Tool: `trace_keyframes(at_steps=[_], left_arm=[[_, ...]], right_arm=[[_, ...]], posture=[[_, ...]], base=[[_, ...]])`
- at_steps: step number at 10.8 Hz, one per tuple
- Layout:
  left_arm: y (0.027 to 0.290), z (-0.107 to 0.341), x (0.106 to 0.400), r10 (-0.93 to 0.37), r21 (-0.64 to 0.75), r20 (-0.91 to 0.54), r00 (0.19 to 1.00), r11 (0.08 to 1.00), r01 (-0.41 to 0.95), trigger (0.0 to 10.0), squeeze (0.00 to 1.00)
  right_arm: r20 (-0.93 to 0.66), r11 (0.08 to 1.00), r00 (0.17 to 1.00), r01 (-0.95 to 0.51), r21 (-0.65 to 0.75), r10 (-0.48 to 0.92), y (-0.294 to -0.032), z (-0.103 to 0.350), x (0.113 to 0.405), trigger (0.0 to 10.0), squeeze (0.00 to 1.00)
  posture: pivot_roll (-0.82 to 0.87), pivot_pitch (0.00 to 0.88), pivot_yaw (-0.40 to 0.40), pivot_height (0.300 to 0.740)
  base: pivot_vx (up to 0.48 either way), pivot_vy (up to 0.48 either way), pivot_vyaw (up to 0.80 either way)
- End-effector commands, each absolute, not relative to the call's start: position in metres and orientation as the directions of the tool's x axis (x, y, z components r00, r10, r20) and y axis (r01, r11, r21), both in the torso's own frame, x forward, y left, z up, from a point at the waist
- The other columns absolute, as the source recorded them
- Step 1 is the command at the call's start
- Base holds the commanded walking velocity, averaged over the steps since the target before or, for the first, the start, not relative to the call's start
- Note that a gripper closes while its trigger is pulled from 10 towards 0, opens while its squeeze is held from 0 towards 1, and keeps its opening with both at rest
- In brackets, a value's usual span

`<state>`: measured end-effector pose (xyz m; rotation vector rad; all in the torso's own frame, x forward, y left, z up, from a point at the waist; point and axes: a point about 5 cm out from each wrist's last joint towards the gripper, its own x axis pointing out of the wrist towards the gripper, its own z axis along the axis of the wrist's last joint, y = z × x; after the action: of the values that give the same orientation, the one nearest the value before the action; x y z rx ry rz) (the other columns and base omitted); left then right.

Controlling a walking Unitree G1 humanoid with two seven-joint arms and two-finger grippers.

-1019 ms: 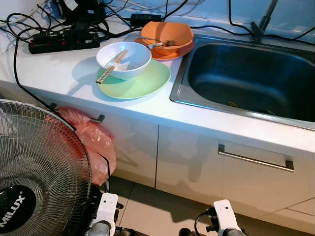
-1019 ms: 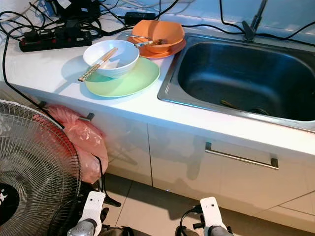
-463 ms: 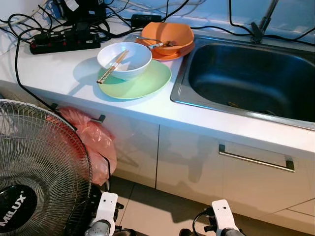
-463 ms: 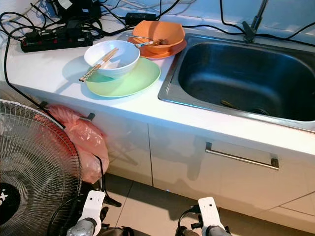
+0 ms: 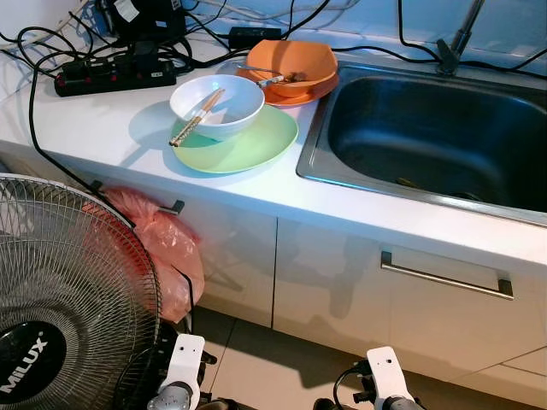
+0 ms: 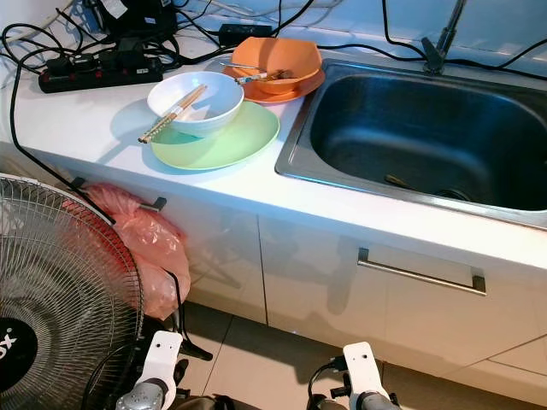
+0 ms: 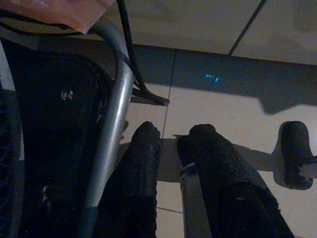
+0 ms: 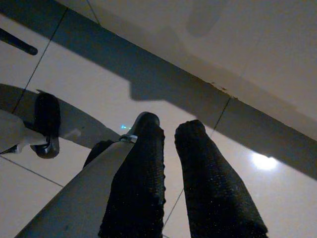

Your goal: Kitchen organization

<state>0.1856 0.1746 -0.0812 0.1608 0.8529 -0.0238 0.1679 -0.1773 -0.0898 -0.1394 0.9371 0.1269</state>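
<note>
Dishes [image 5: 232,111] sit on the counter well above both low-hanging end effectors [image 7: 171,141] [image 8: 168,130], nearly closed, empty.

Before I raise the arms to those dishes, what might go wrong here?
The chopsticks lie loose across the white bowl and may slide off if it tips. Cables trail over the counter near the dishes and may snag an arm. The fan stands close by the left hand.

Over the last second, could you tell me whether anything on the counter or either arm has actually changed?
Nothing was moved, grasped or released. The whole picture drifts slightly, which is the head camera moving. The white bowl with chopsticks stays on the green plate, the orange bowl beside the sink. The left gripper and right gripper hang idle, holding nothing.
</note>
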Motion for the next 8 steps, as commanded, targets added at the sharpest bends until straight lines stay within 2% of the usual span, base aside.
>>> trace_keyframes(at_steps=[1, 8], left_arm=[[0.1760, -0.0819, 0.1839, 0.047, 0.139, -0.754, 0.655, 0.986, 0.089, 10.0, 0.00], [0.1760, -0.0819, 0.1839, 0.047, 0.139, -0.754, 0.655, 0.986, 0.089, 10.0, 0.00]], right_arm=[[-0.806, 0.985, 0.589, -0.161, -0.059, 0.048, -0.1771, -0.0902, 0.1660, 10.0, 0.00], [-0.806, 0.985, 0.589, -0.161, -0.059, 0.048, -0.1771, -0.0902, 0.1660, 10.0, 0.00]], posture=[[-0.02, 0.094, 0.031, 0.740], [-0.02, 0.094, 0.031, 0.740]], base=[[0.000, 0.000, 0.00], [0.000, 0.000, 0.00]])
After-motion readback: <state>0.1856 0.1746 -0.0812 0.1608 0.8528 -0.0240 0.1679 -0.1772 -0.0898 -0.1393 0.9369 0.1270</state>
